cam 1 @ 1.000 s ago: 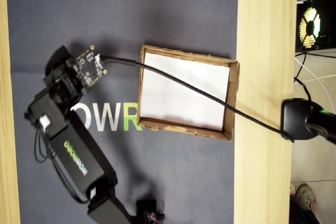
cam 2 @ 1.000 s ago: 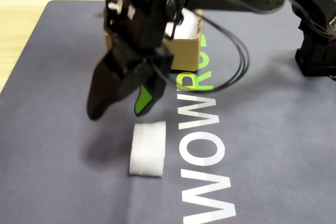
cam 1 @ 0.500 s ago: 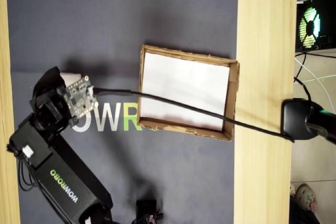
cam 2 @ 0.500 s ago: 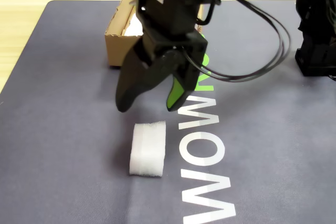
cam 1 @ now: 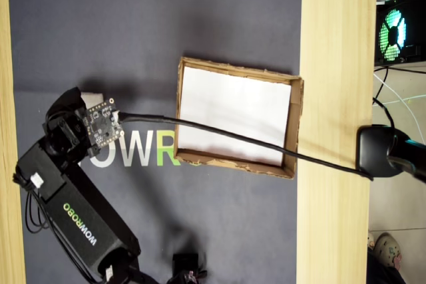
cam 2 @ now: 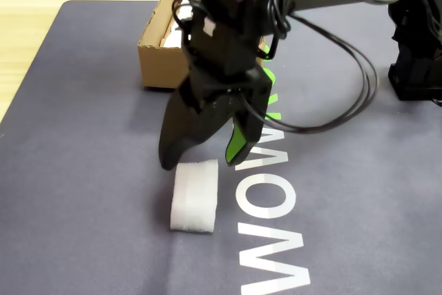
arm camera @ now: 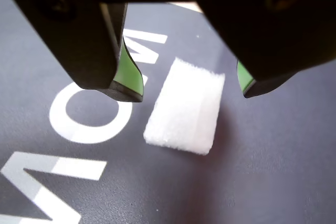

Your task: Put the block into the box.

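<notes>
End effector point(arm camera: 191, 90) wide open, empty, above block point(arm camera: 185, 107) on mat; lower w/ fingertips straddling long sides, close gently, carry to box point(cam 2: 160, 60)

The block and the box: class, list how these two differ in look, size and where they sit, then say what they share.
Colour: the block is plain white foam; the box is brown cardboard with a white lining.
Size and shape: the block is a small solid chunk; the box is a far larger, shallow open tray.
Place: the block lies just under the open claw; the box sits apart, beyond the arm.
Shared: both rest on the dark mat.
</notes>
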Motion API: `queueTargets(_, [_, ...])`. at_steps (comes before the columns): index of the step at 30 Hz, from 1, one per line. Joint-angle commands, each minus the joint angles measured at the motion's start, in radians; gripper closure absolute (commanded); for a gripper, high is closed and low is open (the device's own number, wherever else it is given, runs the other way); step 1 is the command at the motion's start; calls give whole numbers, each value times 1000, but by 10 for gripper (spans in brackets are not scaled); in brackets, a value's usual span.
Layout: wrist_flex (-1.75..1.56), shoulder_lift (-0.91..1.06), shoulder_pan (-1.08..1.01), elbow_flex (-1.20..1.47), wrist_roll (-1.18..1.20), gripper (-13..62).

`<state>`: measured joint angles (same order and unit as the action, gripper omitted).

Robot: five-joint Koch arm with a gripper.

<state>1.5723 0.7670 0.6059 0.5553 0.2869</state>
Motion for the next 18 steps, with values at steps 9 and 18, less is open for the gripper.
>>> queueTargets(9, [-14,-143,-2,-261,-32,153])
queueTargets(18, [-15,-232,-26,-397,-92,341])
